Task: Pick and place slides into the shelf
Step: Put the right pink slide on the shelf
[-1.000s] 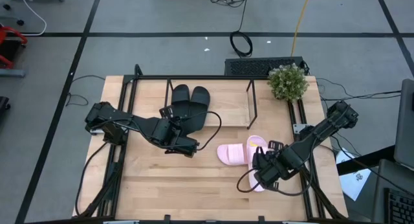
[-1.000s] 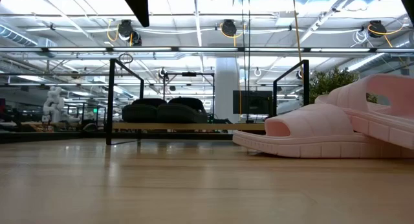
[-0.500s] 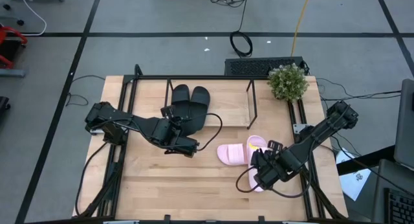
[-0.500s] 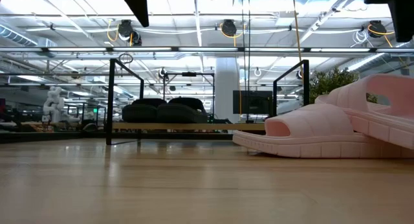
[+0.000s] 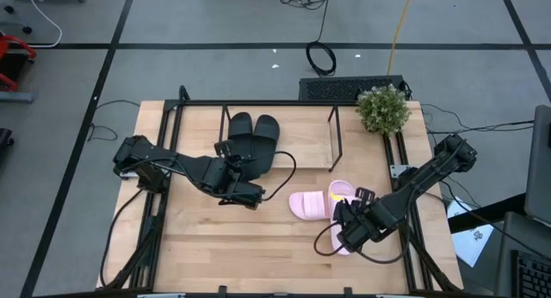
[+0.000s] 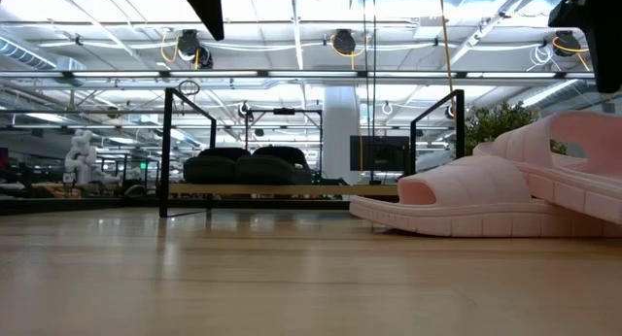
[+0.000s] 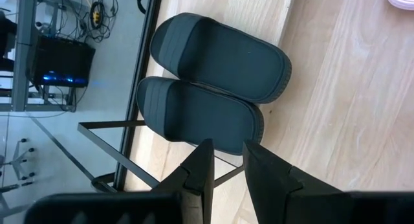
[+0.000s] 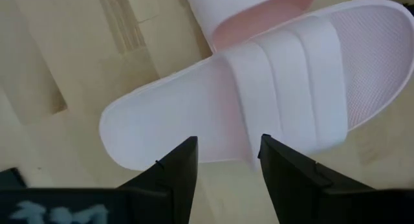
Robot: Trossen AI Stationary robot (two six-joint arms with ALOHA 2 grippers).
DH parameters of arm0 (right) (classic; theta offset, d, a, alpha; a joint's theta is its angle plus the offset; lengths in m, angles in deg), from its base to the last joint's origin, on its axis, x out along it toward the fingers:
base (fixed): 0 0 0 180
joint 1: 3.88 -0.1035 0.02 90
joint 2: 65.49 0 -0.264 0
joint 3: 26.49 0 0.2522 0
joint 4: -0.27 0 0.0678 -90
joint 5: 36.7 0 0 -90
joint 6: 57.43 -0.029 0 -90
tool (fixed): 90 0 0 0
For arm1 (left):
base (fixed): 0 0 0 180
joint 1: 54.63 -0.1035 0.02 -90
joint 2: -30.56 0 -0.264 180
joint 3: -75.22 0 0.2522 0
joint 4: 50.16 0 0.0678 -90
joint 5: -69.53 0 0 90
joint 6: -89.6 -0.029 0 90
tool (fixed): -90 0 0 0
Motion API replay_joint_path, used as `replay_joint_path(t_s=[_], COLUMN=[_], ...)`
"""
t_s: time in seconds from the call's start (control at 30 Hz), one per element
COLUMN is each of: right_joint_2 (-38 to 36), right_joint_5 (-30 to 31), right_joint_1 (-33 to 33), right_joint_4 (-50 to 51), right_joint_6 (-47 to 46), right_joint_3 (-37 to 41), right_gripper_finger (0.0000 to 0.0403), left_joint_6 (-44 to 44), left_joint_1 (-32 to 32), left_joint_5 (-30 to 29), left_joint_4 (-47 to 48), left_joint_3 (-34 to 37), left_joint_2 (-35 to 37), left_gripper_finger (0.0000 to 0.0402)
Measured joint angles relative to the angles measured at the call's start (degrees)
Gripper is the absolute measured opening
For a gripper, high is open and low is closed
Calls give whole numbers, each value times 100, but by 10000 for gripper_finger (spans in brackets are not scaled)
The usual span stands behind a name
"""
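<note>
**Pink pair waiting, black pair shelved**

Pink sandals [image 5: 320,204] lie on the table [image 5: 215,246], one propped on the other, well apart from the shelf [image 5: 284,139] where the black sandals [image 5: 251,136] sit side by side. Over the last second almost nothing moved; only my right arm crept into the low view's corner, so the pick has not begun. My right gripper [image 8: 223,156] hovers parted and empty over a pink sandal. My left gripper [image 7: 226,162] is slightly parted, gripping nothing, near the black pair. Wrist views show those gaps; overhead hides them.
</note>
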State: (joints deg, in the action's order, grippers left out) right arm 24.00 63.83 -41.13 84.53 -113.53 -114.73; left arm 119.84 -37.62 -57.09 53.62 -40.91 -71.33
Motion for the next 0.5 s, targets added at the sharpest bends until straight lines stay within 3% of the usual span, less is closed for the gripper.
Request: replay_joint_path(t_s=[0.33, 0.5], right_joint_2=[0, 0], right_joint_5=[26, 346], right_joint_1=[2, 4], right_joint_4=[-97, -134], right_joint_6=[-9, -114], right_joint_3=[455, 655], right_gripper_finger=[155, 155], left_joint_6=[7, 9], left_joint_1=[-2, -2], left_joint_5=[-131, -241], left_joint_4=[-2, -2], left_joint_3=[0, 0], left_joint_2=[0, 0], left_gripper_finger=[83, 83])
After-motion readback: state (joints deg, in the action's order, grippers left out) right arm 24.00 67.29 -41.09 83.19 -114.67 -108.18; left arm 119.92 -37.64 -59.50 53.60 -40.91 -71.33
